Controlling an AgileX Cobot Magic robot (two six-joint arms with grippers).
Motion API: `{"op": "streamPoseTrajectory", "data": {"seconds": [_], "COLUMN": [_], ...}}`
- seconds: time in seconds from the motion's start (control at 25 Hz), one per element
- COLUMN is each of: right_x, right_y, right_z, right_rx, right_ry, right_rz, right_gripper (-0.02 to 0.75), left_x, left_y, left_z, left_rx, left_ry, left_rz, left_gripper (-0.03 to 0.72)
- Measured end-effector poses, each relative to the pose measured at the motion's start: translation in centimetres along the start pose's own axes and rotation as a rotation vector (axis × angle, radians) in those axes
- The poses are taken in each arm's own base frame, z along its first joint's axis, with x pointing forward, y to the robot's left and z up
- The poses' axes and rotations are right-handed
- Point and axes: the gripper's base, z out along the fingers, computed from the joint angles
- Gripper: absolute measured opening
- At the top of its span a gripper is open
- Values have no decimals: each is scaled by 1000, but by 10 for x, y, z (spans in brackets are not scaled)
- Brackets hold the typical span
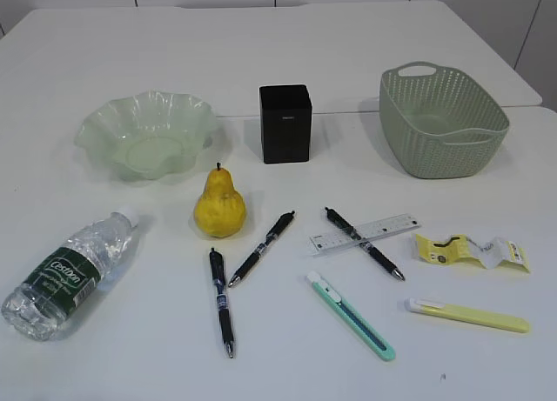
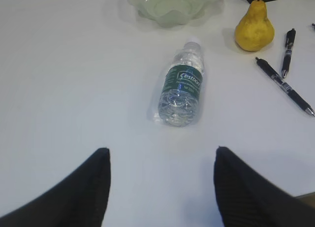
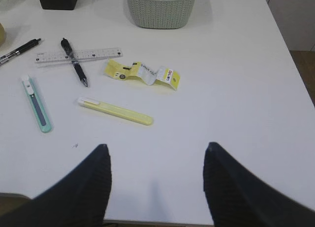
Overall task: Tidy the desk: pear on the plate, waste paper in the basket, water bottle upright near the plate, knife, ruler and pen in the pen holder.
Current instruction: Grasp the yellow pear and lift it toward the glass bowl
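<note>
The bottle (image 2: 181, 86) lies on its side near the desk's (image 1: 278, 62) left front corner, cap toward the plate (image 2: 170, 4), its long axis running almost straight away from the left gripper (image 2: 162, 180), whose fingers stand apart and empty. The right gripper (image 3: 156, 180), likewise open, is probably too far off; it faces the paper (image 3: 142, 73).

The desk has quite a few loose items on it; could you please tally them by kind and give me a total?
Pens: 3
Utility knives: 2
Ruler: 1
Pear: 1
Water bottle: 1
Waste paper: 1
Plate: 1
Pen holder: 1
Basket: 1
Total: 12
</note>
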Motion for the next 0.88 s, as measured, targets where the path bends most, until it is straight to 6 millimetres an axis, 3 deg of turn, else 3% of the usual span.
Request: {"op": "streamPoseTrajectory", "data": {"seconds": [0.88], "right_x": [0], "right_y": [1], "right_z": [0], "right_rx": [-9], "right_ry": [-3], "right_rz": [4], "right_gripper": [473], "left_x": [0], "left_y": [0], "left_z": [0], "left_rx": [5], "left_ry": [-1], "left_rz": [-3], "left_gripper": [466]}}
